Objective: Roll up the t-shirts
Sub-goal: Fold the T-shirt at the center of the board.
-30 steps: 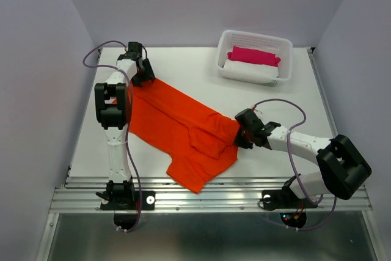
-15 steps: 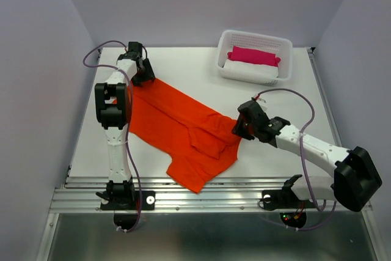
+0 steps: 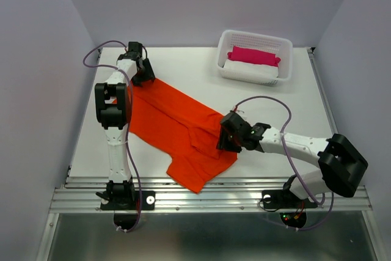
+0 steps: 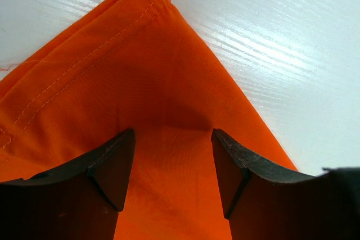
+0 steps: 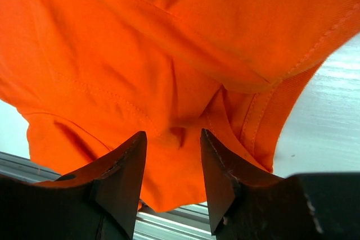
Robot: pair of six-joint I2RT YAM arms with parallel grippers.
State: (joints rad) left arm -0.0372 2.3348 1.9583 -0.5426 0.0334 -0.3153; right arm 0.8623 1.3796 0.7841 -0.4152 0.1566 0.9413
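Note:
An orange-red t-shirt lies spread and partly folded on the white table, running from the far left to the near middle. My left gripper sits on its far corner. In the left wrist view the jaws stand open, with flat cloth between them. My right gripper is over the shirt's bunched right edge. In the right wrist view its jaws stand open over folded cloth and a seam, with nothing gripped.
A white perforated basket at the far right holds a pink rolled cloth on a white one. A metal rail runs along the table's near edge, just past the shirt's near corner. It also shows in the right wrist view.
My right gripper has moved left and a little nearer, from beside the shirt's right edge to over the bunched cloth. The left arm has not moved.

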